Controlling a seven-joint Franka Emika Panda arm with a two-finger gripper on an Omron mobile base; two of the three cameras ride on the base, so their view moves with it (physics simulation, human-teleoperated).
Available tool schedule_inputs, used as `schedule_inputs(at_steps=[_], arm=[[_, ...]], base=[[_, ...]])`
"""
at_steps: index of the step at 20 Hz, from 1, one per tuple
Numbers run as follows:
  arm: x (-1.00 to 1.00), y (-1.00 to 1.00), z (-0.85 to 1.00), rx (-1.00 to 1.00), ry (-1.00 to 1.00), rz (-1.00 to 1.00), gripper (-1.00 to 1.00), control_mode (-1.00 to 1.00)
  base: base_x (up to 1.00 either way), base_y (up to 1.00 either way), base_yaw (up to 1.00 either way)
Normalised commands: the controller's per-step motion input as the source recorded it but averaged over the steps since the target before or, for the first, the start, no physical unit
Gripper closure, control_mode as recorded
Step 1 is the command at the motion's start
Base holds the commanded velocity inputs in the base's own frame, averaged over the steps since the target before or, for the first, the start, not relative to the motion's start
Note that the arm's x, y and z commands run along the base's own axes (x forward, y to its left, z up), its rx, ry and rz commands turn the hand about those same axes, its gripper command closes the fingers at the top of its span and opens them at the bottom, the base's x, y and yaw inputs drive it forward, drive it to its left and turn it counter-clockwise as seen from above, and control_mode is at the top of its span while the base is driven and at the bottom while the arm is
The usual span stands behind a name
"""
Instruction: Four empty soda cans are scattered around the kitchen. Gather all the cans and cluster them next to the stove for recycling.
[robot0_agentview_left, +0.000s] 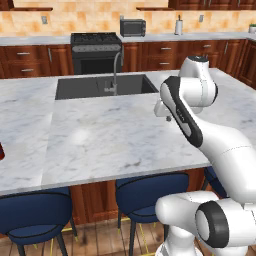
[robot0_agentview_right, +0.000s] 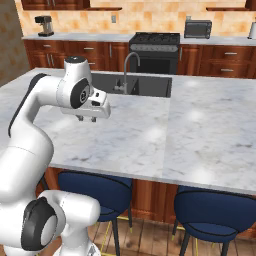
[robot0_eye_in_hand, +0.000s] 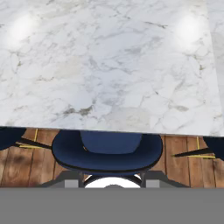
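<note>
One small red object (robot0_agentview_left: 1, 151) shows at the far left edge of the left base view, on the near part of the white-grey marble island counter (robot0_agentview_left: 115, 135); it is cut off by the frame, so whether it is a soda can cannot be told for sure, though the colour fits. The two-finger gripper (robot0_agentview_right: 87, 119) on the white arm hangs just above the counter, left of the dark sunken sink (robot0_agentview_right: 135, 84) with its curved grey faucet (robot0_agentview_right: 127, 70), and its jaws are open with nothing between them. The black freestanding stove (robot0_agentview_right: 155, 50) with grated burners stands against the far wall, well apart from the island, with a grey toaster oven (robot0_agentview_right: 197, 29) on the counter to its right. Blue padded stools (robot0_eye_in_hand: 107, 151) sit under the near edge. An empty can would likely be very light, thin-walled and easy to dent, with a smooth, slippery skin; taking it around the middle of the upright body, with gentle closing, seems the safest hold, as a tilted or hard squeeze could crush it or tip it over.
</note>
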Motion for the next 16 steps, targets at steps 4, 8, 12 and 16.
schedule_inputs(at_steps=[4,8,12,16], arm=[[0.00,0.01,0.00,0.00,0.00,0.00,-1.00,-1.00],[0.00,0.00,0.00,0.00,0.00,0.00,-1.00,-1.00],[-0.01,-0.12,0.01,0.00,-0.02,0.00,-1.00,-1.00],[-0.09,-0.11,0.20,0.00,-0.04,0.00,-1.00,-1.00]], base=[[0.00,0.00,0.00],[0.00,0.00,0.00],[0.00,0.00,0.00],[0.00,0.00,0.00]])
